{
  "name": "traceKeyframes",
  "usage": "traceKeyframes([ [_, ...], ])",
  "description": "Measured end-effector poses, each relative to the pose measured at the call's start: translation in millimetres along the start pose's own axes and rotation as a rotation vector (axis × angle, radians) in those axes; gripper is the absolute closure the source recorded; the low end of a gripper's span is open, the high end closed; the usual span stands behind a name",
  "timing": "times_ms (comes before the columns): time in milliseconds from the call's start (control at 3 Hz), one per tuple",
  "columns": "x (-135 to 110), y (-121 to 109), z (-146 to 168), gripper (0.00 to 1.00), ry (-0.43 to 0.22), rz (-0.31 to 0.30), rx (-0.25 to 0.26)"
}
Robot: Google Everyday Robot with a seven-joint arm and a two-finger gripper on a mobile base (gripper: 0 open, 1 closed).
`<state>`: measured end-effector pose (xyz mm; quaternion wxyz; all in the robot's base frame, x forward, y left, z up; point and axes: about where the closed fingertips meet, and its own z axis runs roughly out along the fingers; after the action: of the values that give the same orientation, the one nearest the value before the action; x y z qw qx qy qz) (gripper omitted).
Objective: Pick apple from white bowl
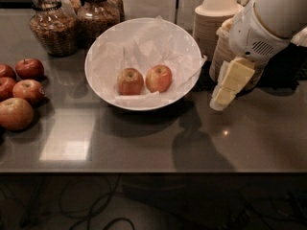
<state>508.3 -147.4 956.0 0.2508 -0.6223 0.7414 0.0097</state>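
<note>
The white bowl (pixel 103 56), wide and lined with crumpled white paper, stands at the middle back of the grey counter. Two apples lie side by side in it. The apple (pixel 159 78), orange-red with pale yellow patches, is the right one. A duller, browner-red apple (pixel 130 81) is to its left. My gripper (pixel 224 91), pale yellow, hangs from the white arm at the right. It is outside the bowl, just past its right rim, above the counter, and holds nothing.
Several darker red apples (pixel 29 91) lie at the counter's left edge. Two glass jars (pixel 50 25) stand at the back left. Stacks of tan disposable bowls (pixel 216 23) stand at the back right, behind my arm. The counter's front edge runs along the bottom.
</note>
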Motion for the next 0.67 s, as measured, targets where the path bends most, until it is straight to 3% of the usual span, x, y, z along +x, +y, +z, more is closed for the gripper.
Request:
traceKeyframes([
  [667, -28, -28, 32, 0.00, -0.159, -0.001, 0.003],
])
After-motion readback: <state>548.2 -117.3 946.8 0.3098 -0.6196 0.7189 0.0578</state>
